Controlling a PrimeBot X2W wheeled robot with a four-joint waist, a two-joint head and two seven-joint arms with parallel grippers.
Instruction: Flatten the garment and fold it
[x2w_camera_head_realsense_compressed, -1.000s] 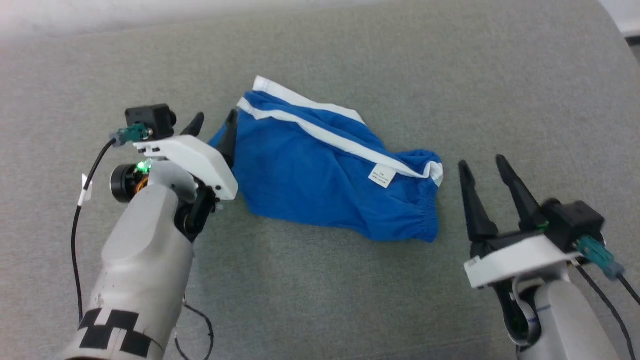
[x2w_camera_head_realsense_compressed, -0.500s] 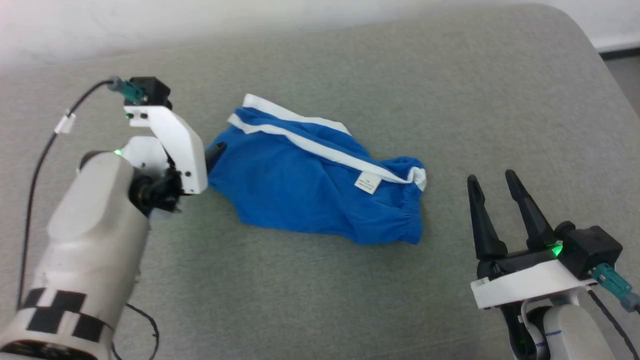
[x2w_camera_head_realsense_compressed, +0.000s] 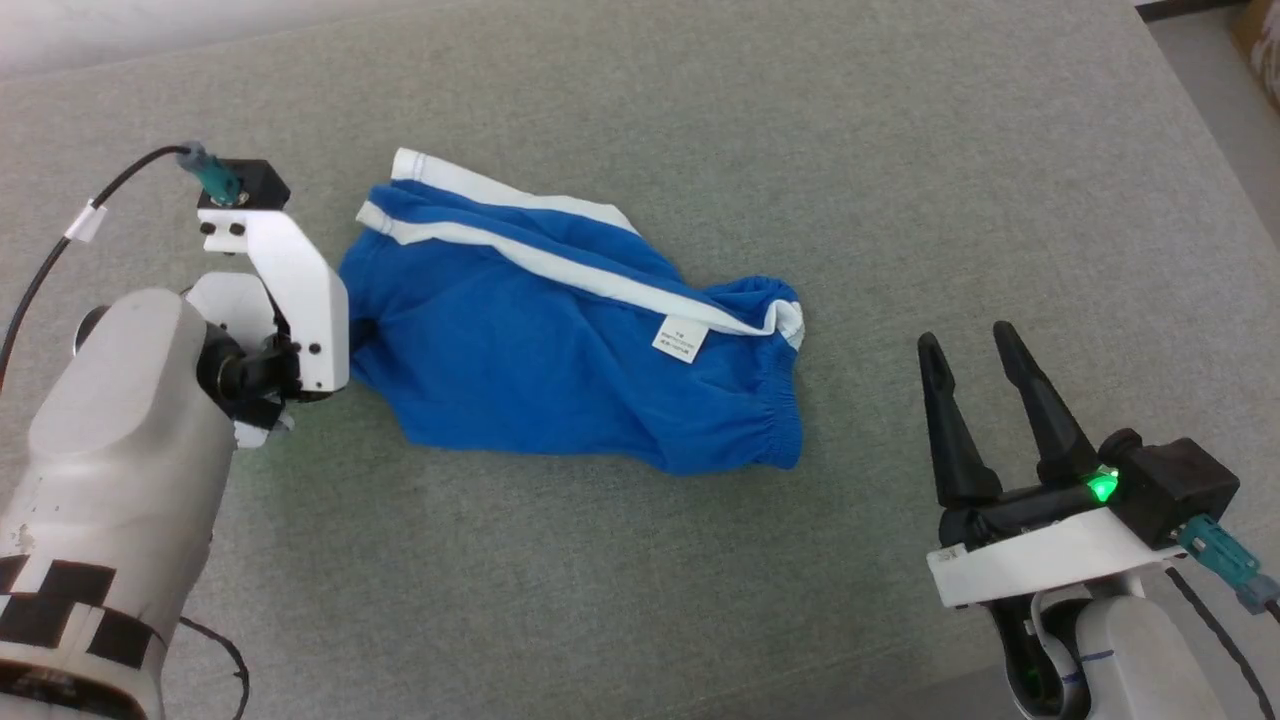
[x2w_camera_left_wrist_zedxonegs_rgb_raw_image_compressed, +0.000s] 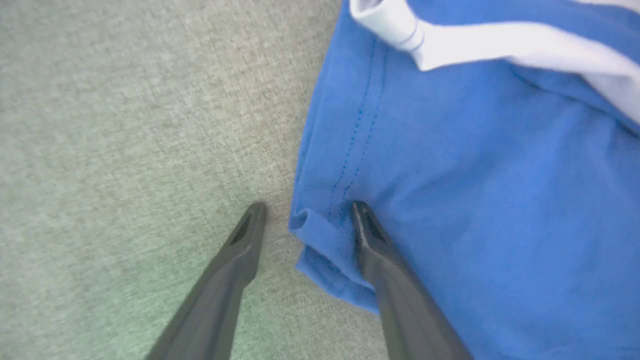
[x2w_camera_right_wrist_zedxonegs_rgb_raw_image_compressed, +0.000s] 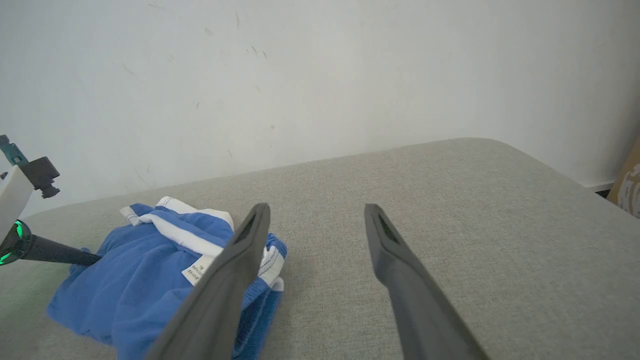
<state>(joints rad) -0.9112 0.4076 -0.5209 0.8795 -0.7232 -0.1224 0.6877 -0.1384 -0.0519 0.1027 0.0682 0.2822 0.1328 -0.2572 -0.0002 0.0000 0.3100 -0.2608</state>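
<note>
Up close, left tool (x2w_camera_left_wrist_zedxonegs_rgb_raw_image_compressed: 307, 205) straddles garment (x2w_camera_left_wrist_zedxonegs_rgb_raw_image_compressed: 475, 200) hem.

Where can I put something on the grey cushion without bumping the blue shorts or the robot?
Bare cushion behind the shorts, to the far edge, is free. So is the strip in front of the shorts, between the left arm and right arm. Crowded at the shorts' left end, where the left jaws straddle the hem.
</note>
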